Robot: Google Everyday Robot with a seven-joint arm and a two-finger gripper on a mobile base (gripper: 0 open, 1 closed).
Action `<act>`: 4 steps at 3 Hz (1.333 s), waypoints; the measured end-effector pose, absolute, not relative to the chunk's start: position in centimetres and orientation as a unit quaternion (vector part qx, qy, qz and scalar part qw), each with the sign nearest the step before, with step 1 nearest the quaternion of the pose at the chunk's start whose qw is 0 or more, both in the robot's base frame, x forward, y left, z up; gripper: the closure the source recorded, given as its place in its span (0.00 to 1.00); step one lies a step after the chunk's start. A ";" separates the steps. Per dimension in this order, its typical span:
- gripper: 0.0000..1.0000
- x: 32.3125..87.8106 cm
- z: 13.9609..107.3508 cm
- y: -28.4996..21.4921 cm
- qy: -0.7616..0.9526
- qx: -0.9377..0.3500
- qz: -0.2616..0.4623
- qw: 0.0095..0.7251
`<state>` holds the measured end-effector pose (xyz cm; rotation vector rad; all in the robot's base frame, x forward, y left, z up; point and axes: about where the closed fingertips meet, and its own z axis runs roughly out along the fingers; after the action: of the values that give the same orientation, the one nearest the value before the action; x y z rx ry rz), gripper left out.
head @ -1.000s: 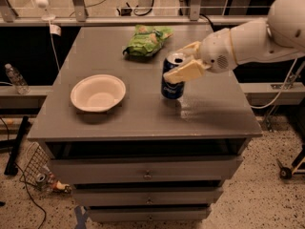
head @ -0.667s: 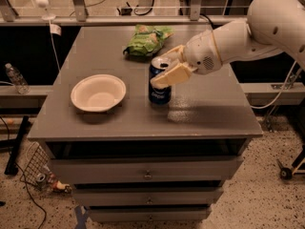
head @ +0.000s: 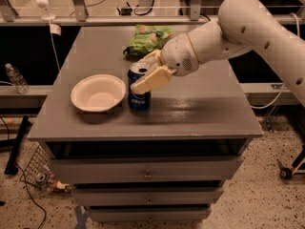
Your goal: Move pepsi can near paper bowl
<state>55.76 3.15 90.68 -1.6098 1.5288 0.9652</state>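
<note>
The pepsi can (head: 138,98) is dark blue with a silver top and stands upright on the grey table top (head: 190,106), just right of the paper bowl (head: 98,93). The bowl is shallow, round and cream-white, near the table's front left. My gripper (head: 145,71) reaches in from the right with its cream fingers (head: 150,80) closed around the can's upper part, one in front and one behind. The can and the bowl's rim are almost touching.
A green snack bag (head: 146,38) lies at the back middle of the table, behind the gripper. The table has drawers below its front edge. A plastic bottle (head: 15,78) stands on a low ledge at the left. Railings run behind the table.
My gripper has carried the pepsi can leftward across the table, from right of centre to right beside the paper bowl. The bowl and snack bag have not moved.
</note>
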 end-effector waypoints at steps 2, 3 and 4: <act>1.00 55.5 90.4 5.1 0.570 -0.641 0.375 0.352; 0.82 55.7 89.9 4.8 0.576 -0.636 0.365 0.361; 0.59 55.6 89.9 5.0 0.574 -0.637 0.367 0.360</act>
<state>55.60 5.01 89.91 -1.6430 1.4811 0.9458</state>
